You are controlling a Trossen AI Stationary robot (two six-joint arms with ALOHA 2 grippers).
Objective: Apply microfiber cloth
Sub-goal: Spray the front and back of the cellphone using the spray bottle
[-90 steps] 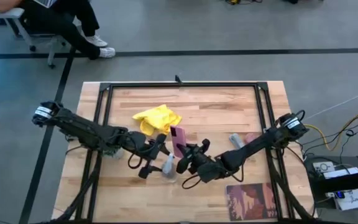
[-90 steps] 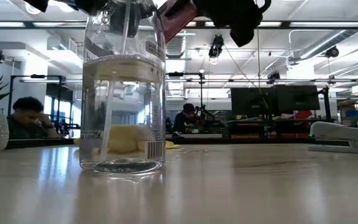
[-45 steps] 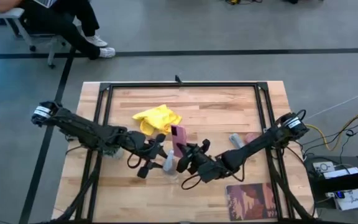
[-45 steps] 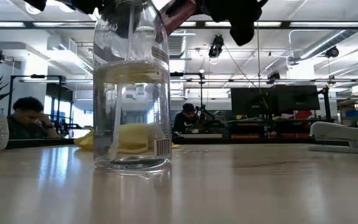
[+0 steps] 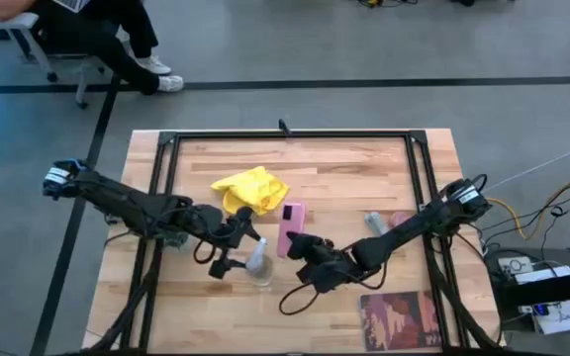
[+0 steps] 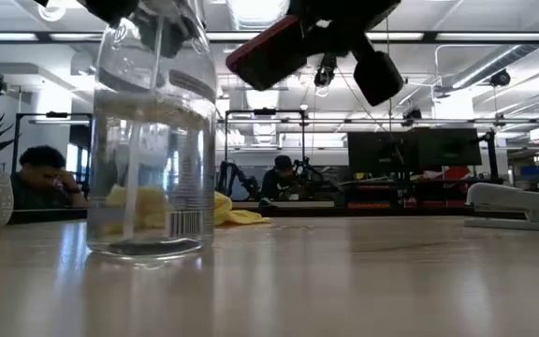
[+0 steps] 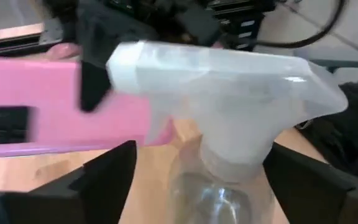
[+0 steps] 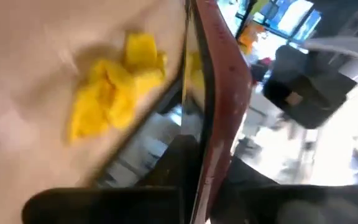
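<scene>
Standing on the bench (image 5: 364, 168), the spray bottle (image 5: 258, 265) is between the left hand's open fingers. Beside it, a pink phone (image 5: 291, 227) is clenched in the right hand (image 5: 303, 247). The yellow cloth (image 5: 251, 188) lies behind the bottle; a barcode label (image 6: 186, 223), unreadable, is seen on the bottle.

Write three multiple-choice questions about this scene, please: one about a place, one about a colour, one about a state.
1. Where is the microfiber cloth?
A. flat on the wooden table
B. in the right gripper
C. draped over the bottle

2. What colour is the phone case?
A. green
B. pink
C. white

3. What is the left gripper doing?
A. hanging open, holding nothing
B. folding the cloth
C. clamping the spray bottle

Key: 1 A, the high view shows it lying loose. 2 B, the left wrist view shows pink. 3 A, its open fingers flank the bottle neck; the right gripper grips the phone.
</scene>
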